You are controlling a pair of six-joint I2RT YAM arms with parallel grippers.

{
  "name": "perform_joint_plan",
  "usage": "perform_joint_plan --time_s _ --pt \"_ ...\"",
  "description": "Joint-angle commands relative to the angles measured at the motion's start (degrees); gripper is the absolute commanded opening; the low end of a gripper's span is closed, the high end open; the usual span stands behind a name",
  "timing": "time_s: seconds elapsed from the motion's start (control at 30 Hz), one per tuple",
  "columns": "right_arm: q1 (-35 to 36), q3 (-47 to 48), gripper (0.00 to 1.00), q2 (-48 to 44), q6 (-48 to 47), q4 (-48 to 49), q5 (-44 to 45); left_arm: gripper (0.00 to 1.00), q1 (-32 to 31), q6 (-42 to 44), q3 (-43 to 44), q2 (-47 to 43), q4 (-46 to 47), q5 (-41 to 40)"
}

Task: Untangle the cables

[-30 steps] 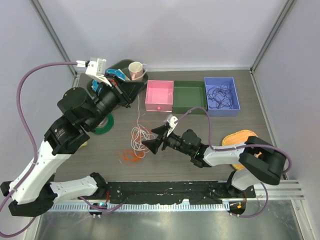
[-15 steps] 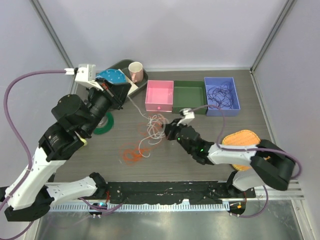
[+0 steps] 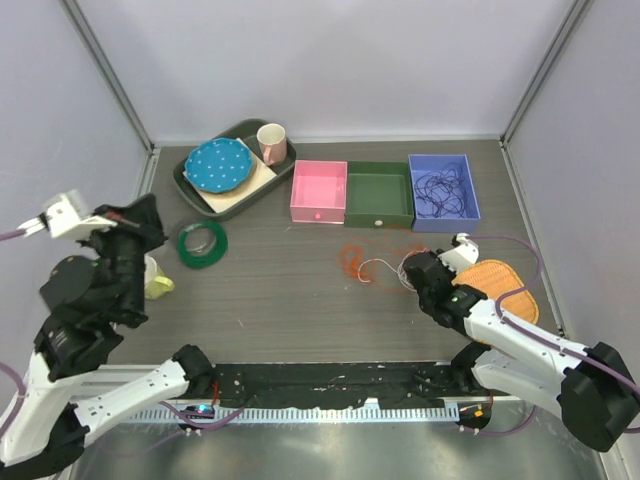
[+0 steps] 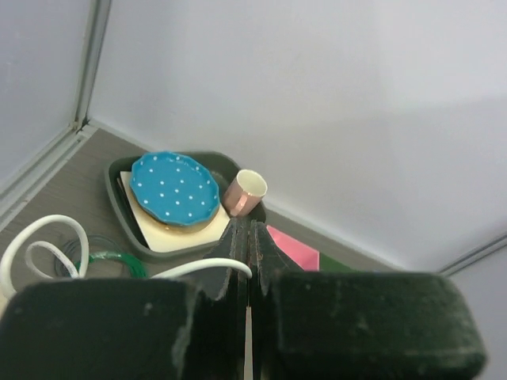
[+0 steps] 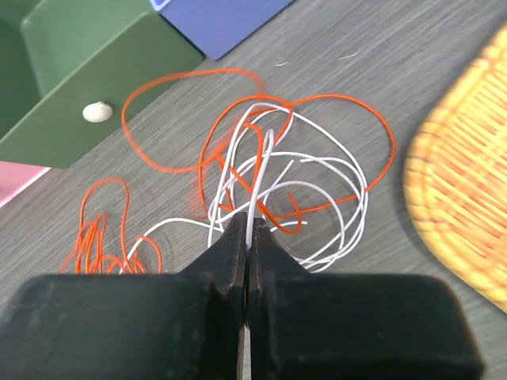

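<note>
Orange and white cables (image 3: pixel 372 266) lie tangled on the table (image 3: pixel 280 285) before the green box (image 3: pixel 379 195), near the woven mat (image 3: pixel 500 285); with the right gripper (image 5: pixel 249 226) pinched on a white strand (image 5: pixel 252 207) and the left gripper (image 4: pixel 247 237) closed off aside, a slow pull seems best.

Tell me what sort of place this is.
Probably a robot lab test cell: plain white panels enclose the table, the left arm and right arm are bolted at its near edge, and staged props sit about: a pink bin, a tray with plate and cup.
</note>
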Motion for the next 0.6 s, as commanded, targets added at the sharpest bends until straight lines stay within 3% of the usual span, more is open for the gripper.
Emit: perform_joint_plan --time_s 0.0,0.13,0.3,0.4,0.43,0.47,0.57 --pt "-0.14 1.02 0.01 -2.05 2.38 -5.49 3.12 0.01 -0.23 -0.91 -0.35 -3.55 2.34 0.62" --pt "-0.14 -0.47 0.04 -2.40 -7.54 6.16 -4.97 0.01 -0.23 -1.62 2.36 1.53 -0.37 13.02" --pt "-0.14 -3.11 0.12 -1.88 -18.97 18.58 -17.62 0.01 -0.14 -1.10 10.27 13.40 -4.43 20.70" --pt "0.03 -2.85 0.25 -1.52 -24.42 22.37 -29.40 0.01 -0.14 -0.74 12.56 19.64 -4.61 26.58" --pt "0.04 -2.76 0.36 -1.69 -25.48 23.25 -31.60 0.01 -0.23 -0.57 13.17 20.87 -4.52 28.08" --pt "0.21 -2.67 0.39 -2.57 -26.45 23.08 -34.93 0.01 -0.23 -0.65 14.14 23.41 -4.52 30.62" --pt "0.48 -2.76 0.51 -5.03 -26.72 20.28 -34.36 0.01 -0.14 -0.22 15.46 27.54 -3.03 33.53"
